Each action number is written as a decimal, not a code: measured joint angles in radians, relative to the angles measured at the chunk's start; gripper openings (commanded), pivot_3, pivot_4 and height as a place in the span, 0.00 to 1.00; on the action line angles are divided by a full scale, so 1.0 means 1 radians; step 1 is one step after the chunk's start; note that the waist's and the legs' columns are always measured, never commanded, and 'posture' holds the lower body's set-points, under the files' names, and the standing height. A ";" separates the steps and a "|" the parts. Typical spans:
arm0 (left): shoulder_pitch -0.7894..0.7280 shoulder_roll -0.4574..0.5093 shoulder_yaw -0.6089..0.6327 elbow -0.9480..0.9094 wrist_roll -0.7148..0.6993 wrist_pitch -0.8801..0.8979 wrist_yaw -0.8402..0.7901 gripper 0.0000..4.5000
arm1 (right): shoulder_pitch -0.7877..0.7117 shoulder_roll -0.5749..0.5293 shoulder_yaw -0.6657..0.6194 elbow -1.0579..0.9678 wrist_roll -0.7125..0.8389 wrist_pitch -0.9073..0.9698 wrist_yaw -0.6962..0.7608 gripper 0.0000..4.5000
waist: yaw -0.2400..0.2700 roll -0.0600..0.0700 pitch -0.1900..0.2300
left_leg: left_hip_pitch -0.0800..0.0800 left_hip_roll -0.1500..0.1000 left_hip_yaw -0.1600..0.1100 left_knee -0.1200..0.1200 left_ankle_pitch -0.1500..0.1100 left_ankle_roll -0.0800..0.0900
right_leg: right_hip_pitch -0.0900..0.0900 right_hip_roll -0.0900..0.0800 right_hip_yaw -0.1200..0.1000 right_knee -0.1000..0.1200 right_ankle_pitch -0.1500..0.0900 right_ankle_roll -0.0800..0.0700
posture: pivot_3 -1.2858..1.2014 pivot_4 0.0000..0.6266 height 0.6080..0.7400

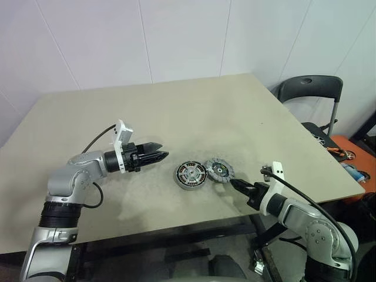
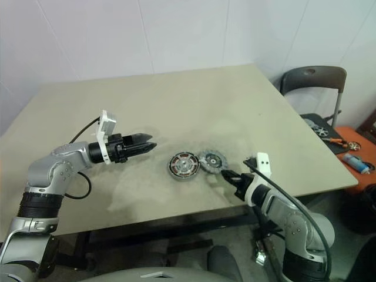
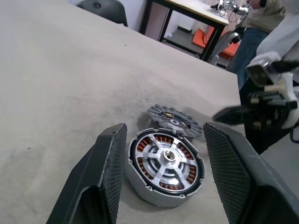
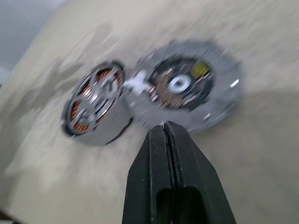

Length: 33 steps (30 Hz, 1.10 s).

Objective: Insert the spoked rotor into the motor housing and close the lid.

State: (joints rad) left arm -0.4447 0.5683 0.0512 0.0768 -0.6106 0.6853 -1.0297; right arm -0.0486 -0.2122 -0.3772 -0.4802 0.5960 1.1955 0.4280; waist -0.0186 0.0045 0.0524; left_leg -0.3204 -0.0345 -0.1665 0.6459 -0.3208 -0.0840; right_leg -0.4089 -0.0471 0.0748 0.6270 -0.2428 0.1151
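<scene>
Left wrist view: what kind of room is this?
Likely a lab or workshop: a plain beige table, a folding chair, and a second table with a person standing behind it.

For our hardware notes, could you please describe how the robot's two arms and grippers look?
Both arms have silver-grey metal links with black ribbed joint sections. Each wrist carries a white camera bracket fed by a looping black cable. The left gripper and right gripper each end in two tapered black fingers with a textured weave surface.
</scene>
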 measured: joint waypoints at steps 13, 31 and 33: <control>0.019 0.009 0.005 -0.005 0.002 0.003 0.014 0.62 | -0.072 -0.031 -0.033 0.043 0.163 0.040 -0.046 0.26 | -0.002 0.000 0.000 | 0.000 0.000 0.000 0.000 0.000 0.000 | 0.000 0.000 0.000 0.000 0.000 0.000 | 0.52 0.00 1.00; -0.116 0.010 0.023 0.244 0.108 -0.201 -0.016 0.62 | -0.128 -0.232 0.105 0.045 0.108 -0.093 0.004 0.26 | 0.006 -0.001 0.001 | -0.003 0.000 0.000 -0.001 -0.003 0.005 | 0.001 -0.001 0.000 -0.008 0.003 -0.002 | 0.52 0.00 1.00; -0.109 -0.005 0.023 0.234 0.108 -0.204 -0.014 0.62 | -0.129 -0.242 0.114 0.046 0.107 -0.093 0.004 0.26 | 0.006 -0.001 0.001 | -0.003 0.000 0.000 -0.001 -0.003 0.005 | 0.001 -0.001 0.000 -0.009 0.003 -0.002 | 0.52 0.00 1.00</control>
State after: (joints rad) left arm -0.5534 0.5633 0.0737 0.3109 -0.5024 0.4812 -1.0438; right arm -0.1777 -0.4543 -0.2635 -0.4341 0.7032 1.1020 0.4325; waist -0.0126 0.0035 0.0533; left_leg -0.3237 -0.0349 -0.1666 0.6450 -0.3236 -0.0789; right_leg -0.4080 -0.0486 0.0743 0.6182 -0.2400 0.1131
